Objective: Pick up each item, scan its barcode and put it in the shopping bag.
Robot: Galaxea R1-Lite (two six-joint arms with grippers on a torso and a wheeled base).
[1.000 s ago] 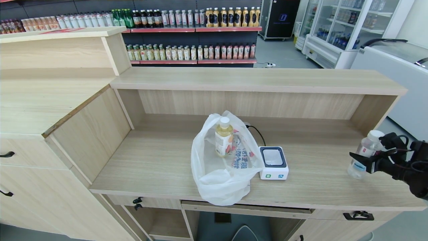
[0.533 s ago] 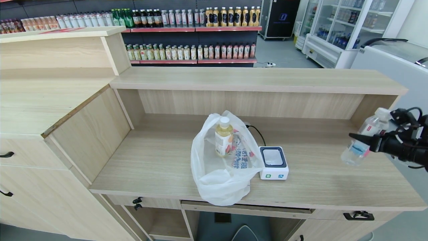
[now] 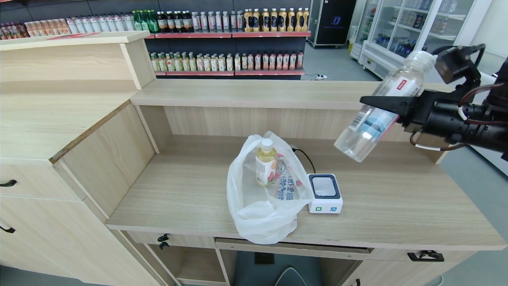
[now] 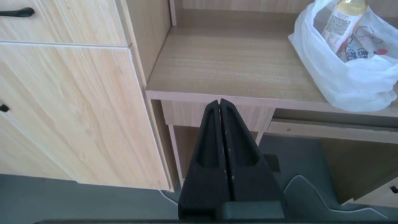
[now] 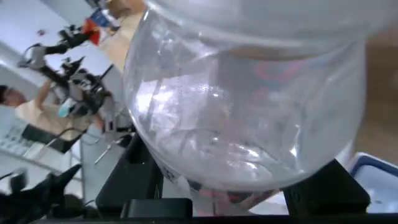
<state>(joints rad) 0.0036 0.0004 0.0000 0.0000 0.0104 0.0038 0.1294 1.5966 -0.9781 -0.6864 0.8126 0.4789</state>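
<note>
My right gripper (image 3: 391, 110) is shut on a clear water bottle (image 3: 377, 109), held tilted in the air above the right side of the counter, its base pointing down towards the scanner. The bottle (image 5: 249, 106) sits close up between the fingers in the right wrist view. The white barcode scanner (image 3: 325, 193) rests on the counter beside a white shopping bag (image 3: 266, 198), which holds an upright yellow drink bottle (image 3: 265, 163). My left gripper (image 4: 221, 134) is shut and hangs below the counter's front edge, left of the bag (image 4: 357, 65).
The wooden counter (image 3: 397, 198) has a raised back shelf (image 3: 301, 95) and a side wall at left. A black cable (image 3: 305, 157) runs behind the scanner. Drawers and cabinet fronts (image 4: 68, 106) lie below the counter. Stocked shelves and fridges stand behind.
My right gripper has lifted the water bottle off the counter's right end, carried it up and left towards the scanner, and tilted it. The left arm has not moved.
</note>
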